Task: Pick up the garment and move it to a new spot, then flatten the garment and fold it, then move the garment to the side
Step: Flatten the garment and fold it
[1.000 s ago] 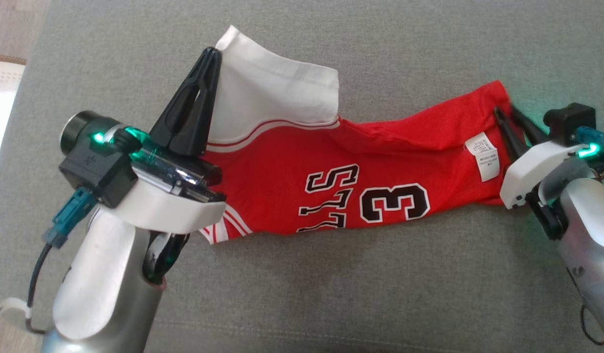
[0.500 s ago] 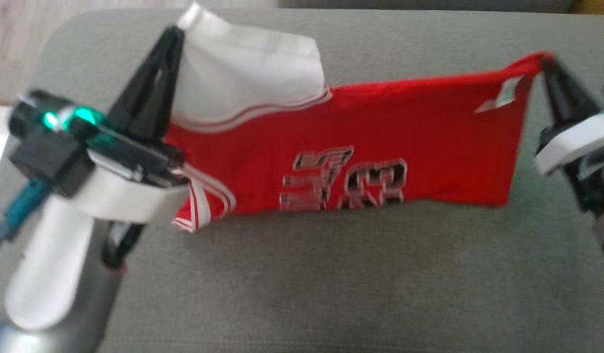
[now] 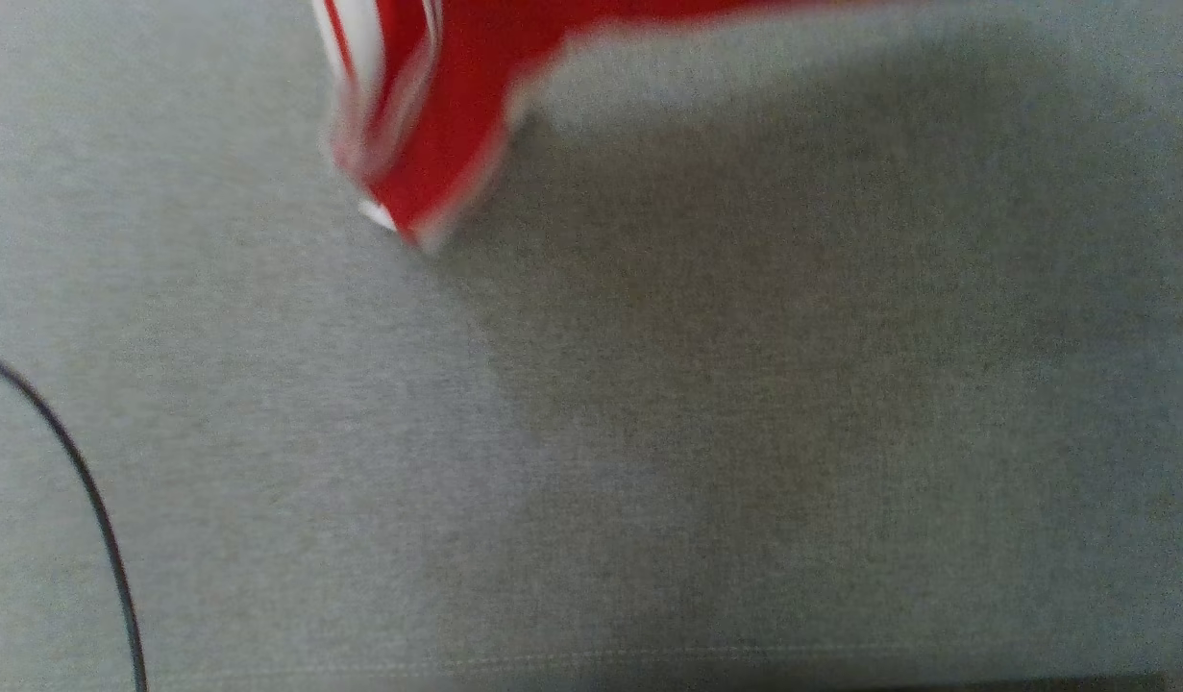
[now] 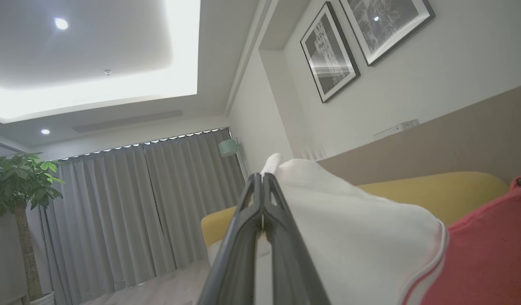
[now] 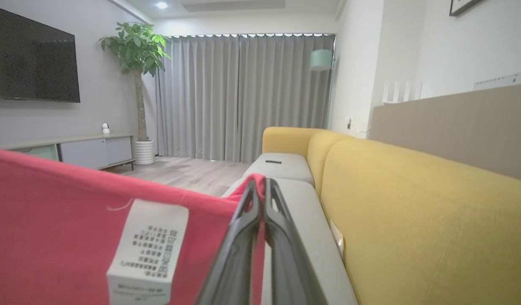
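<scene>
1. sofa (image 5: 285, 169). The grey seat cushion (image 3: 706, 452) lies broad and bare under the head view, with a soft shadow over its right half. The yellow backrest (image 5: 412, 203) runs alongside it in the right wrist view.

2. garment (image 3: 437, 106). A red jersey with white trim and one white panel (image 4: 353, 228). It is held up above the seat, strung between the two grippers. Its striped lower corner hangs at the top of the head view, blurred; whether it brushes the cushion cannot be told. The long axis runs side to side, from one gripper to the other.

3. left gripper (image 4: 263, 186). The fingers are pressed together, clamped on the edge of the white panel. The cloth runs off to this gripper's right.

4. right gripper (image 5: 262, 188). The fingers are pressed together, pinching the corner of the red hem. The cloth runs off to this gripper's left.

5. care label (image 5: 148, 250). A white printed label sewn into the red cloth, just beside the right gripper.

6. cable (image 3: 82, 490). A thin dark cable curving down the lower left of the head view.

Remark, by judgement: this is the carrying step. Each arm has one end, so neither is nearer. The set-down turns on keeping the two ends apart along that axis, with the seat directly below.
</scene>
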Controlling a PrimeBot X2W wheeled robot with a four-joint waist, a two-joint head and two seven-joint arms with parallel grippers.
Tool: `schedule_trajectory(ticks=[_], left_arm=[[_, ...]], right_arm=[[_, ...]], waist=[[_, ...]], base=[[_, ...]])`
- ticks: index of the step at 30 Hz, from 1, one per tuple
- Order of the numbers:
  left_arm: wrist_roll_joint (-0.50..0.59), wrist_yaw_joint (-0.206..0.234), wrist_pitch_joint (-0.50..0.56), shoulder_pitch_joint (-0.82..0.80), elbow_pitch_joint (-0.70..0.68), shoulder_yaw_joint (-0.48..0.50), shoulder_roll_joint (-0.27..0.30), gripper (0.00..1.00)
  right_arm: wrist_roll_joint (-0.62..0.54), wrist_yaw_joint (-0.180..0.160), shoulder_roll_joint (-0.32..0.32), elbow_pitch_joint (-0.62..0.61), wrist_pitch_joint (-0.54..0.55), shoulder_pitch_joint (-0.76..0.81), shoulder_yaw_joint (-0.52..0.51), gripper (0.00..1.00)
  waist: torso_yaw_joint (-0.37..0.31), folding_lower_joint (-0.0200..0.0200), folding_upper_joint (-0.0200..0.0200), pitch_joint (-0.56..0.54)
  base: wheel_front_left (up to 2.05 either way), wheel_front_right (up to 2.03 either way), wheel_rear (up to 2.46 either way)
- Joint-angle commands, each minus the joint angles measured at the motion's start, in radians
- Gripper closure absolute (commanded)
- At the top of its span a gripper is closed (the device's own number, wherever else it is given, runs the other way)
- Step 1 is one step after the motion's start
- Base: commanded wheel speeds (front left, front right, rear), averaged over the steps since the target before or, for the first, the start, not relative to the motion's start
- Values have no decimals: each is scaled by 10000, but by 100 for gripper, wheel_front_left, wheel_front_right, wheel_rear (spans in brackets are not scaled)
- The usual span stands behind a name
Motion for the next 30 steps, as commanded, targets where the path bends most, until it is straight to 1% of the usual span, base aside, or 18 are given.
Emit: schedule_trajectory(ticks=[1,4,7,10,13,16,21,27,30], left_arm=[[186,16,-43,-993,-31,476,244,100],[806,16,-46,-2478,331,758,-132,100],[1530,33,-47,-3342,197,1014,-439,100],[1820,29,-47,-3425,-70,1281,-744,100],[1826,21,-48,-2880,-448,1217,-812,100],[1457,19,-48,-1825,-926,1010,-706,100],[813,18,-48,802,-2057,685,-356,100],[388,17,-48,4515,-3340,991,-63,100],[286,17,-49,6385,-3758,1267,-31,100]], right_arm=[[-227,67,173,-20,-91,-658,-113,100],[-784,67,437,618,-585,-1949,-312,100],[-1241,67,599,1171,-1234,-2889,-436,100],[-1566,67,642,1535,-1818,-3338,-329,100],[-1630,67,629,1785,-2193,-3223,-10,100],[-1583,67,519,1973,-2466,-2650,278,100],[-1164,67,316,1997,-2685,-947,593,100],[-675,67,69,1555,-2762,1952,43,100],[-528,67,146,1124,-2666,3520,-353,100]], waist=[[-493,-1,0,1007],[-767,-1,0,1601],[-917,-1,0,2037],[-945,-1,0,2306],[-894,-1,0,2462],[-763,-1,0,2448],[-508,-1,0,1957],[-372,-1,0,688],[-400,-1,0,81]], base=[[0,0,0],[0,0,0],[0,0,0],[0,0,0],[0,0,0],[0,0,0],[0,0,0],[0,0,0],[0,0,0]])
